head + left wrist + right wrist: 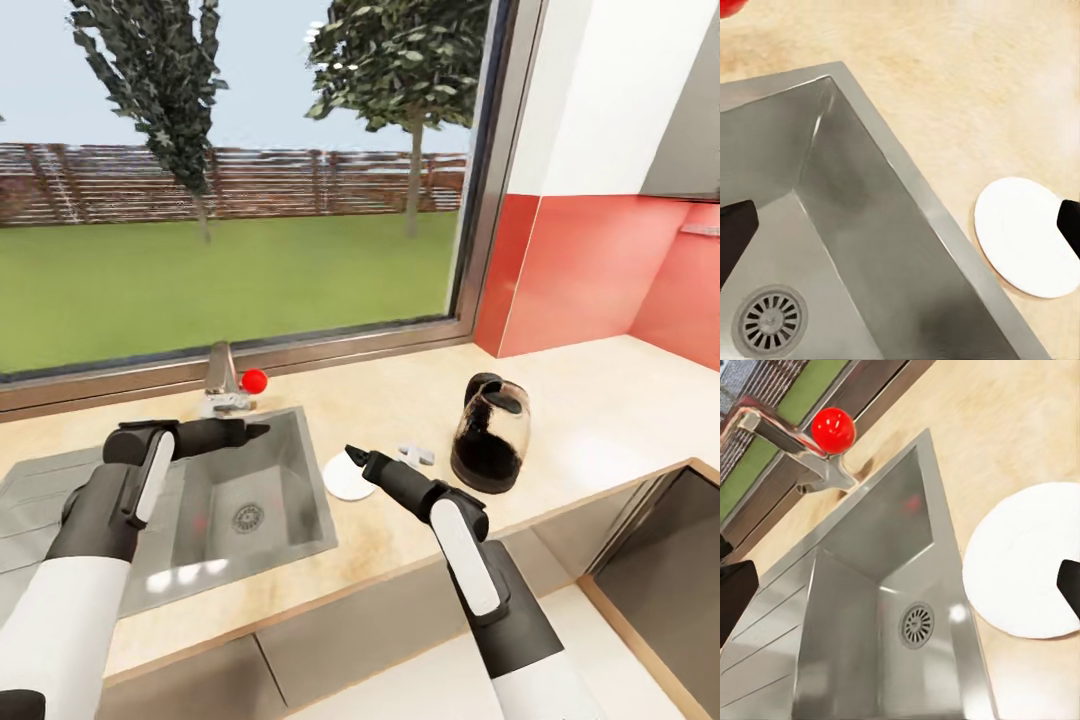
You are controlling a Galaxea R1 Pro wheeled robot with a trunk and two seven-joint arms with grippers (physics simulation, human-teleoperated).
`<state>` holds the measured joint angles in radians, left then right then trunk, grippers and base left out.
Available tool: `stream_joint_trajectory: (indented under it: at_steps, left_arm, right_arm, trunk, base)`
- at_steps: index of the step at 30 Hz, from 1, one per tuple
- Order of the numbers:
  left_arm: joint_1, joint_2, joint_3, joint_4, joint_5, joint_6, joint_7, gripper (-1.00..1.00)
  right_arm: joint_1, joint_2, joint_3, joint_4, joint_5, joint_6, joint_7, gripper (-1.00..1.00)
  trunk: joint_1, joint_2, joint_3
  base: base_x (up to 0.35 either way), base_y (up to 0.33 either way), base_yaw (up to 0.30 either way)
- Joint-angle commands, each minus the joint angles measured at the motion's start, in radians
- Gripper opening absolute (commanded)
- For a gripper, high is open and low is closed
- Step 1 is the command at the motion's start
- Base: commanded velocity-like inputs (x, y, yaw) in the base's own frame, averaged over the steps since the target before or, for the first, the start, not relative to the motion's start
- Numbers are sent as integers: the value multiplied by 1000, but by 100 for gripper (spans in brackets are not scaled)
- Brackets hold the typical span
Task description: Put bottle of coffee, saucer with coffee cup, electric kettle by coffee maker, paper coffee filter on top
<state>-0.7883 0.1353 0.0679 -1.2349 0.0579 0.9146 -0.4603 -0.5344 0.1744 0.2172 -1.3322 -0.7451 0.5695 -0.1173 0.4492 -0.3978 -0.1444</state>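
The long light beige tabletop [600,420] sits under a big window. The small flat round white saucer [348,477] lies by the steel sink [250,500], just under the right gripper [352,458], the nearer one. Both grippers look spread and empty; the left gripper [255,431] hangs over the sink.

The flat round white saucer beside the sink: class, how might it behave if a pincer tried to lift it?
The flat round white saucer lies flush on the beige countertop, so its edge probably offers little grip. It looks smooth, likely slippery, and would probably slide when pushed.
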Motion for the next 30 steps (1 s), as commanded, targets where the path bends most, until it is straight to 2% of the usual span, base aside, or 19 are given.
stream_joint_trajectory:
  at_steps: [1, 6, 12, 16, 22, 30]
  left_arm:
    - [0, -8, 1, 0, 5, 7, 0, 100]
    - [13, -13, 1, 0, 5, 7, 0, 100]
    - [18, -34, 1, 12, 5, 6, 0, 100]
    - [18, -39, 1, 18, 5, 6, 0, 100]
    - [18, -42, 1, 20, 5, 6, 0, 100]
    - [29, -39, 4, 41, 5, 5, -1, 100]
  right_arm:
    - [-1, 0, 1, 8, -10, 3, -10, 100]
    - [-1, 0, 1, 25, -12, 3, -10, 100]
    - [-1, 0, 1, 44, -13, 3, -10, 100]
    - [-1, 0, 1, 47, -12, 3, -10, 100]
    - [-1, 0, 1, 71, -13, 3, -10, 100]
    - [-1, 0, 4, 100, -10, 1, -10, 100]
  trunk:
    - [1, -2, -2]
    - [1, -2, -2]
    - [1, -2, -2]
    - [1, -2, -2]
    - [1, -2, -2]
    - [1, -2, -2]
  base:
    - [34, 19, -12]
    - [13, 7, -83]
    - [2, 1, -234]
    - [0, 0, -260]
    - [0, 0, -204]
    - [20, 0, -26]
